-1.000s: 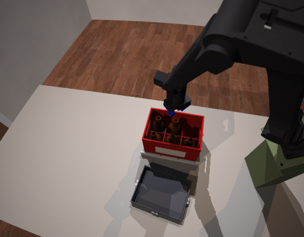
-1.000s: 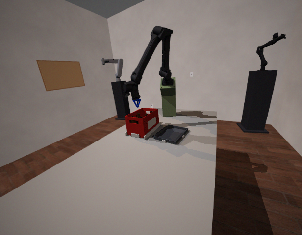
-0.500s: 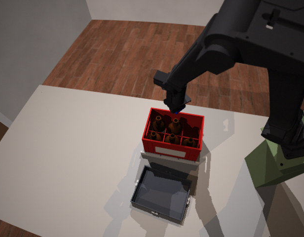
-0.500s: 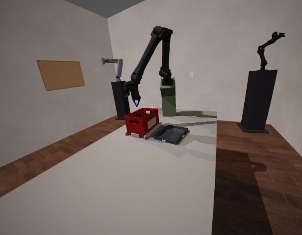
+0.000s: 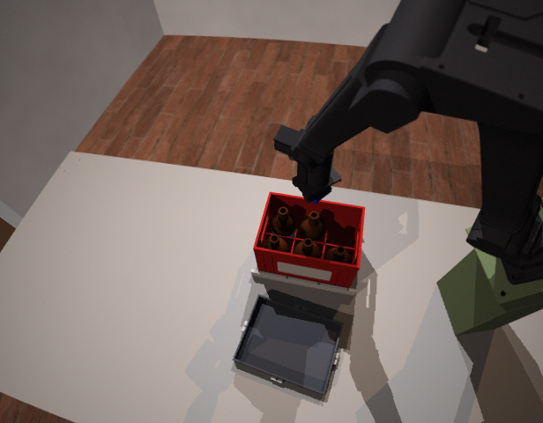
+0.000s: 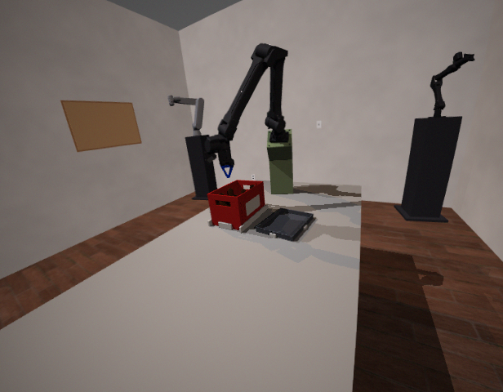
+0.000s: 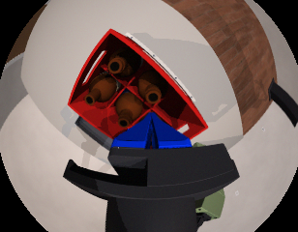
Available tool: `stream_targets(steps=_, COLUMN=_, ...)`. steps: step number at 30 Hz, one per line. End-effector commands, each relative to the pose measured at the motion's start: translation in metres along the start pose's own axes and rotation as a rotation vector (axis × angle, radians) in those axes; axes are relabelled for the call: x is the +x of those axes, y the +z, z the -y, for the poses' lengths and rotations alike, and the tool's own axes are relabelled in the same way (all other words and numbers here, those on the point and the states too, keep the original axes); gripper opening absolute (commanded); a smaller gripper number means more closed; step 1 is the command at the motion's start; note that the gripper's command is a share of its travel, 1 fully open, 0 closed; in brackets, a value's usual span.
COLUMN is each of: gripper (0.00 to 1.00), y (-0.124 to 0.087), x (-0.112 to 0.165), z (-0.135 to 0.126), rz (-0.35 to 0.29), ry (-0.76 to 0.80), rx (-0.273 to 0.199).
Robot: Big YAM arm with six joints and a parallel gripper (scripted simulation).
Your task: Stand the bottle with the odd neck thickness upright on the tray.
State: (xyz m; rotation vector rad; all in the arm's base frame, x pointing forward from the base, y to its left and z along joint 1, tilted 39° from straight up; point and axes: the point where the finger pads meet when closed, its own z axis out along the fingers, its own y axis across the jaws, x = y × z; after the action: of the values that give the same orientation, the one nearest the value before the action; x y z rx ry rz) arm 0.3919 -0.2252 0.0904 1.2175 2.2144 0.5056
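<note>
A red crate (image 5: 309,241) stands on the table and holds five brown bottles, all upright in their cells; one is at the back middle (image 5: 312,224). The crate also shows in the exterior view (image 6: 235,202) and in the wrist view (image 7: 133,87). My gripper (image 5: 316,199) hangs above the crate's back edge, clear of the bottle tops. Its blue fingers are shut together with nothing between them, as the exterior view (image 6: 228,174) and the wrist view (image 7: 151,134) show. A dark grey tray (image 5: 287,346) lies empty in front of the crate.
Pale rails (image 5: 303,280) lie along the crate's front foot. My arm's green base block (image 5: 494,286) stands at the table's right. Two black pedestals with other arms (image 6: 429,167) stand on the floor beyond the table.
</note>
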Motion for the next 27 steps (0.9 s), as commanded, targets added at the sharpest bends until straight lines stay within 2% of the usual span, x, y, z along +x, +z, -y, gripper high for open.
stream_targets(steps=1, gripper=0.0, y=0.002, x=0.007, z=0.004, rz=-0.017, ry=-0.005, rx=0.006)
stream_targets(steps=8, gripper=0.0, y=0.002, x=0.007, z=0.004, rz=-0.017, ry=-0.005, rx=0.006)
stream_targets(steps=11, gripper=0.0, y=-0.003, x=0.014, z=-0.022, rz=0.011, ry=-0.012, rx=-0.01)
stream_targets(steps=14, gripper=0.0, y=-0.003, x=0.049, z=-0.057, rz=0.011, ry=-0.01, rx=-0.013)
stream_targets(steps=17, gripper=0.0, y=-0.003, x=0.049, z=-0.057, rz=0.011, ry=-0.01, rx=-0.013)
stream_targets(steps=20, gripper=0.0, y=-0.004, x=0.062, z=-0.068, rz=0.012, ry=-0.009, rx=-0.017)
stream_targets(steps=21, gripper=0.61, y=0.006, x=0.068, z=-0.059, rz=-0.018, ry=0.006, rx=0.007)
stream_targets(steps=22, gripper=0.61, y=0.003, x=0.061, z=-0.051, rz=-0.004, ry=0.026, rx=0.015)
stream_targets(steps=27, gripper=0.61, y=0.005, x=0.066, z=-0.057, rz=-0.016, ry=0.013, rx=0.008)
